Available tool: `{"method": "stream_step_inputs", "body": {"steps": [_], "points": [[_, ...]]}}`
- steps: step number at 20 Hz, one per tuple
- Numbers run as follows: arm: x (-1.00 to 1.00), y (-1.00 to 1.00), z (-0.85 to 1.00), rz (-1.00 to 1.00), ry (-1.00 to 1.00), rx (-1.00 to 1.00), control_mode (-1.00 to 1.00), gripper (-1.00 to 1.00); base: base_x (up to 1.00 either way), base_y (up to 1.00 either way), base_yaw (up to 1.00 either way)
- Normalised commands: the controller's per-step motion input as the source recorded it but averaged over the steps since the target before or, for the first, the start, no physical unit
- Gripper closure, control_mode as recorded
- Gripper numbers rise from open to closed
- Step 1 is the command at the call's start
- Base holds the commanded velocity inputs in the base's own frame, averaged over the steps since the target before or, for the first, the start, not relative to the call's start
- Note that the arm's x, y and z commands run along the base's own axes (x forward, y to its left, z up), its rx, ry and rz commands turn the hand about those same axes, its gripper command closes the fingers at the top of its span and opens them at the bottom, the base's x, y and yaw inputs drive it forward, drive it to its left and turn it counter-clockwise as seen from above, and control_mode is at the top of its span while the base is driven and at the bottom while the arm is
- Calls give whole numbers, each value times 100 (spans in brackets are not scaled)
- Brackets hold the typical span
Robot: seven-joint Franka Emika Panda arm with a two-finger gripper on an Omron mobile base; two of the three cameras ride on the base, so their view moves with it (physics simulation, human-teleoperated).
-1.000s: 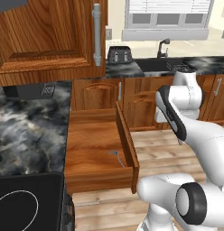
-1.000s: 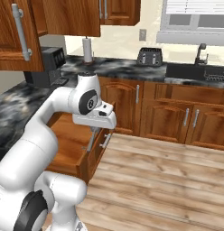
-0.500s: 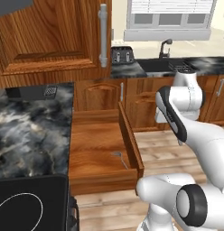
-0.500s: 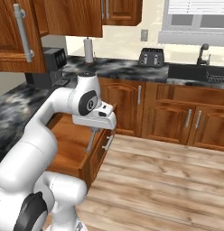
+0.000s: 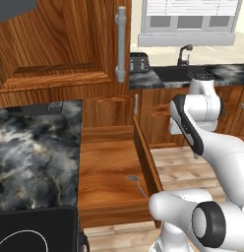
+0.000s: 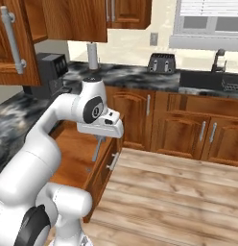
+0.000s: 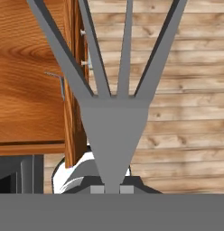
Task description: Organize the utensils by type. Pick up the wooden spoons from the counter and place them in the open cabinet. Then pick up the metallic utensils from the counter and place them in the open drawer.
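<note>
Gripper (image 6: 98,144) is clamped on the small silver-grey metal fork (image 7: 114,99): in the hand view the tines fan out straight ahead from between the finger tips, neck pinched at the bottom. In the right base view the fork (image 6: 97,148) hangs near vertical below the hand, handle down.

Key relation: the wide shallow reddish-brown open drawer (image 5: 106,172) lies left of the fork. In the hand view the fork sits over the pale plank floor (image 7: 177,90), just outside the drawer's right side wall (image 7: 72,90). My read: the drop needs a sideways shift left over that wall before release.

The other thin grey metal utensil with a bent end (image 5: 136,183) already lies flat on the drawer bottom, near the right wall and toward the near end.

Arm pose: elbow high, forearm reaching forward, hand pointing down beside the drawer front. Black marbled stone counter (image 5: 30,157) sits left of the drawer.
</note>
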Motion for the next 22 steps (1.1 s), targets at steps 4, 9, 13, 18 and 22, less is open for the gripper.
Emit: {"method": "stream_step_inputs", "body": {"steps": [4, 9, 13, 18, 22], "points": [[0, 0, 0, 0, 0, 0, 100, 100, 47, 20, 0], [0, 0, 0, 0, 0, 0, 100, 100, 35, 6, 0], [0, 0, 0, 0, 0, 0, 100, 100, 0, 0, 0], [0, 0, 0, 0, 0, 0, 100, 100, 0, 0, 0], [0, 0, 0, 0, 0, 0, 100, 100, 0, 0, 0]]}}
